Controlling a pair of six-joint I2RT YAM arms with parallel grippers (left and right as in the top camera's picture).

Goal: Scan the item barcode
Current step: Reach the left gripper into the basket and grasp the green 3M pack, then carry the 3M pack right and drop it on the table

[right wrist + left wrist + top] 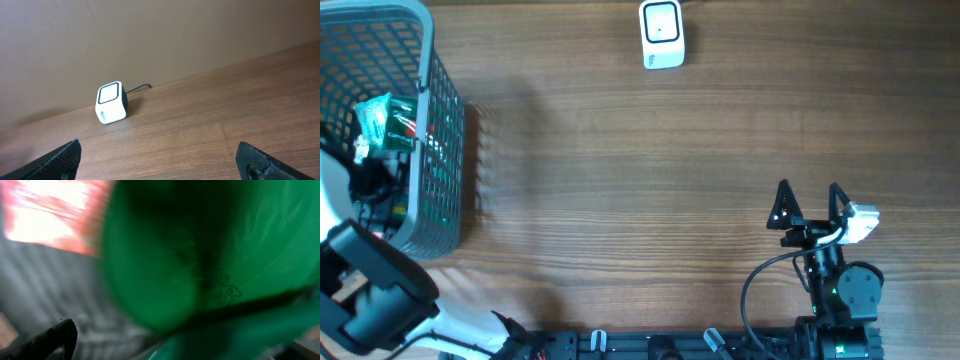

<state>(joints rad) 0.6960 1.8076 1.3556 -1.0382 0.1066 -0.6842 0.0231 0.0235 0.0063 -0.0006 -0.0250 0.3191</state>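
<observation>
Two claws work a wooden counter (620, 180). The left claw (368, 172) is sunk inside a grey mesh basket (445, 130) at the counter's left edge, jaws spread wide, with a green packet (385, 122) just beyond it toward the basket's far side. Seen from the left wrist, the packet fills the frame in a green blur, with one dark finger (55, 336) low at left; whether they touch cannot be made out. The right claw (810, 205) hovers open near the counter's front right, facing a white scanner (662, 33) that stands well apart at the far edge.
</observation>
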